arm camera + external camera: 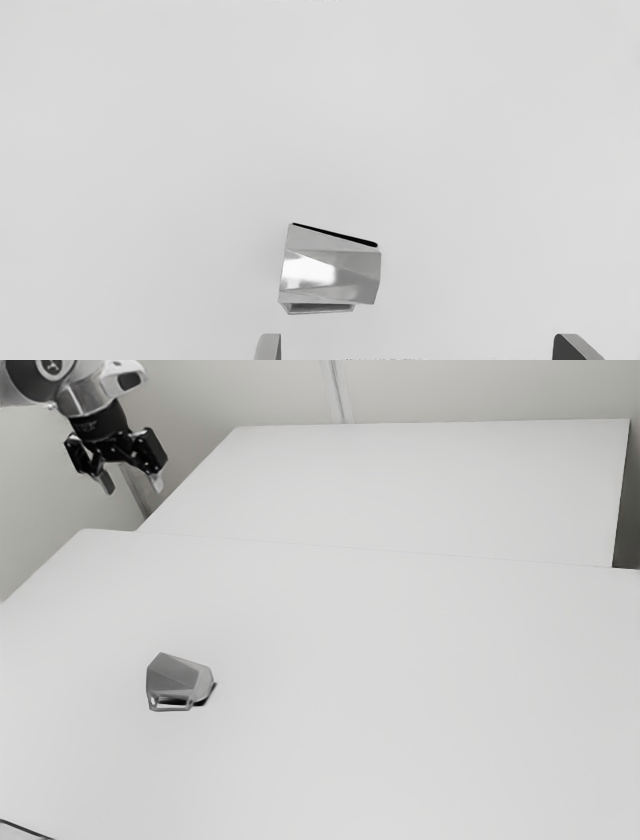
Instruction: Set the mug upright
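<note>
Mug (178,675) lies on its side on the table (400,710); the gripper (131,488), spread wide, holds nothing.

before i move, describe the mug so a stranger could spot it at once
Find the white table, then look toward the exterior view's left. There a faceted grey mug lies on its side. Its angular handle sets it apart from the smooth tabletop.

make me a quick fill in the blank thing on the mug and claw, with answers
The faceted gray mug is not upright but on its ____.
The claw is ____, its fingers far apart.
In the exterior view, the claw is near the upper ____ corner.

Missing words: side; open; left
</note>
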Controlling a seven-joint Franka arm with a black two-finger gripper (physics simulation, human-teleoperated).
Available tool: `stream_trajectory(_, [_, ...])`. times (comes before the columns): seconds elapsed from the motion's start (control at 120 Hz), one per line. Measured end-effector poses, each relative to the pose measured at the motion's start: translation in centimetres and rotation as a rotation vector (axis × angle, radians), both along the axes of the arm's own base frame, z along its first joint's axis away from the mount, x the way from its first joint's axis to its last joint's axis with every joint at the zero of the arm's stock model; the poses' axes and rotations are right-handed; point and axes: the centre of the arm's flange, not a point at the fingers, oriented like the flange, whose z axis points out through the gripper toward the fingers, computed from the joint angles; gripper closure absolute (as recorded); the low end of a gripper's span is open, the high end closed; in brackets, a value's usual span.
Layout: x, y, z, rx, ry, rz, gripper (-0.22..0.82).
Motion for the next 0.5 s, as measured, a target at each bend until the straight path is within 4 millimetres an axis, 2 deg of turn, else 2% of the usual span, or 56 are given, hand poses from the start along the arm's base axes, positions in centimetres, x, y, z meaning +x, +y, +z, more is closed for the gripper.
stream_trajectory(0.108, [0.3,-3.7,-0.2,-0.015,0.005,-0.065,0.01])
stream_trajectory(0.208, [0.1,-5.4,-1.2,-0.045,0.022,-0.092,0.01])
stream_trajectory(0.383, [-0.7,-5.6,-10.0,-0.227,0.161,-0.089,0.01])
stream_trajectory(0.5, [-1.0,-5.0,-14.5,-0.346,0.185,-0.09,0.02])
